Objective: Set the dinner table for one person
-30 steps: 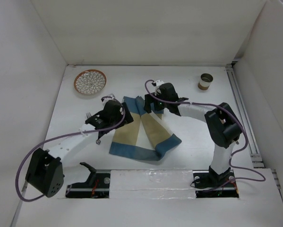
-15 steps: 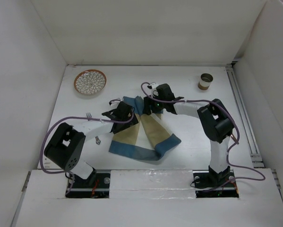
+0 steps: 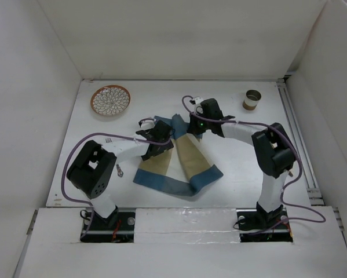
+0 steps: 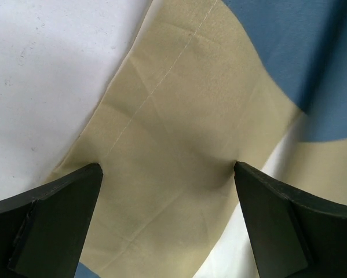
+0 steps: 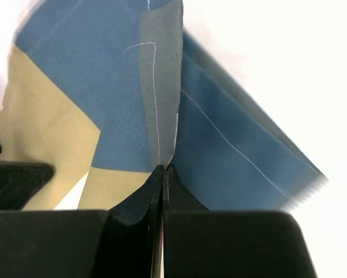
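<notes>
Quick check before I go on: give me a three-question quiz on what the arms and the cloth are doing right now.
1. True or false: the right tool is shut on the placemat.
2. Pick one. The left tool is: A) open, above tan cloth; B) shut on the cloth; C) out of sight.
3. Fill in: the patterned plate lies on the far ___ side of the dinner table, by the robot's own sides.

Key: 1 true; 2 A; 3 left.

White dinner table (image 3: 234, 165): crumpled placemat (image 3: 187, 157) centre, plate (image 3: 110, 100), cup (image 3: 252, 99).
</notes>
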Tool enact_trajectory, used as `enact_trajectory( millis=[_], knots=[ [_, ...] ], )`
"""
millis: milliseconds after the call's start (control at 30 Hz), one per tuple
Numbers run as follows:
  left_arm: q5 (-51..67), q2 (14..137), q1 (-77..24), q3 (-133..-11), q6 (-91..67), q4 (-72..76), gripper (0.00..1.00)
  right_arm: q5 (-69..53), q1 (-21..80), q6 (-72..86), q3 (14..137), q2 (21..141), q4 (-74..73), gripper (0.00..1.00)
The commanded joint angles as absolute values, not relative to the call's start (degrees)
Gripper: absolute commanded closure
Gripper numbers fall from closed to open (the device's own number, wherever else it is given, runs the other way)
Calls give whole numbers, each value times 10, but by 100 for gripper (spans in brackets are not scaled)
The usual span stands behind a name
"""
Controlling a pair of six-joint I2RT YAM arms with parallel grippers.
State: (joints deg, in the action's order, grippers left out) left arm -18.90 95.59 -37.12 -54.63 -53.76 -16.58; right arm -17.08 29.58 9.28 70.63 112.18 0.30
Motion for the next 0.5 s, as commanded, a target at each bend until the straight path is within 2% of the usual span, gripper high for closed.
enact_trajectory(
  millis=[0, 267, 300, 333, 367, 400, 467],
  knots=[
    [-165, 997, -367, -509, -574, -213, 0, -108, 261, 94, 702, 1036, -29, 100],
    [-171, 1004, -367, -527, -584, -218, 0, 15, 171, 96, 708, 980, -175, 100],
    [-171, 1009, -367, -527, -584, -218, 0, 25, 165, 103, 695, 969, -182, 82],
    [-171, 1009, -367, -533, -591, -218, 0, 35, 165, 113, 687, 961, -188, 68],
    [-171, 1009, -367, -533, -591, -218, 0, 63, 165, 121, 676, 949, -188, 48],
    [-171, 1009, -367, -538, -591, -218, 0, 80, 173, 130, 663, 934, -188, 0],
    [-171, 1009, -367, -543, -591, -218, 0, 92, 187, 143, 627, 882, -176, 0]
  ],
)
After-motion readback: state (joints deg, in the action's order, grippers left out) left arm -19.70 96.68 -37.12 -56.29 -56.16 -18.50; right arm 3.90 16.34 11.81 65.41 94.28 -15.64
